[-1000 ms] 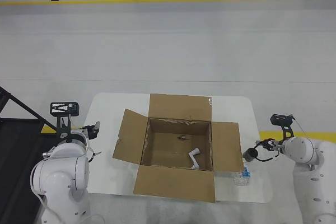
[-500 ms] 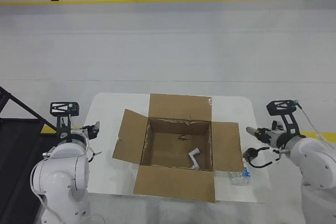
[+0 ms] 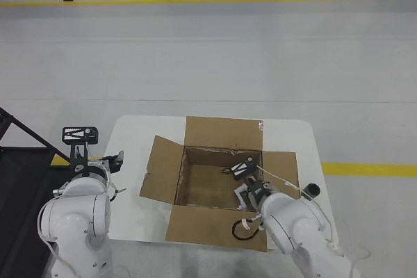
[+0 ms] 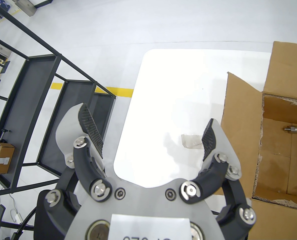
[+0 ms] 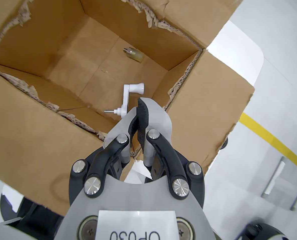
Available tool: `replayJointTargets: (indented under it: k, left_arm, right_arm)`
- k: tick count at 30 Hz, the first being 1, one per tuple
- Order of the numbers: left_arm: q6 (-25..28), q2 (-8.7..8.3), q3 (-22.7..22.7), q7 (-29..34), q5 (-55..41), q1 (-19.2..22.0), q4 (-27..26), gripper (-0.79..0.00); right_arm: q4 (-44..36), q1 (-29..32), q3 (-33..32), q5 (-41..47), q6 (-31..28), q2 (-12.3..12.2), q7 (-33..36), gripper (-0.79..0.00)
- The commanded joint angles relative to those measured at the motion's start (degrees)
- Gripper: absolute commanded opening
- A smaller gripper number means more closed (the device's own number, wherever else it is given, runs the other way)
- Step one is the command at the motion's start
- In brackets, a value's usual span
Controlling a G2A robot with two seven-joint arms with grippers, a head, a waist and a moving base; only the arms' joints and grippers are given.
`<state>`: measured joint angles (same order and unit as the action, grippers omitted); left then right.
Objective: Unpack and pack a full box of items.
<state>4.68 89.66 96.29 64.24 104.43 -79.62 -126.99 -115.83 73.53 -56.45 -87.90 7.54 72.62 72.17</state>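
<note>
An open cardboard box [image 3: 160,178] stands in the middle of the white table [image 3: 135,139]. On its floor lie a white crank handle [image 5: 127,98] and a small pale bottle with a metal cap [image 5: 134,54], also seen in the top view [image 3: 226,169]. My right gripper [image 5: 139,108] is shut with nothing in it. It hangs above the box's edge close to the crank. The right arm [image 3: 292,222] covers the box's front right corner. My left gripper [image 4: 148,118] is open and empty over the table's left end, apart from the box [image 4: 241,131].
A black metal rack [image 4: 26,101] stands off the table's left side. A scrap of clear tape [image 4: 192,141] lies on the table near the box's left flap. A dark round object [image 3: 311,190] sits by the right flap.
The right arm has swung in from beyond the table's right edge to above the box's front right corner. The left arm has not moved.
</note>
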Motion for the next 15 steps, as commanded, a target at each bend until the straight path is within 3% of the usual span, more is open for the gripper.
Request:
replayJointTargets:
  k: [1,8,15]
  left_arm:
    - [0.0,0.00,0.0,0.0,0.0,0.0,0.0,0.000]
    - [0.0,0.00,0.0,0.0,0.0,0.0,0.0,0.000]
    - [0.0,0.00,0.0,0.0,0.0,0.0,0.0,0.000]
  right_arm:
    - [4.3,-2.0,2.9,-1.8,2.2,0.7,0.4,-0.785]
    - [15.0,-9.8,7.9,-0.7,7.6,3.6,2.2,-0.785]
    - [15.3,-10.2,8.0,-0.5,7.7,3.8,2.2,-0.785]
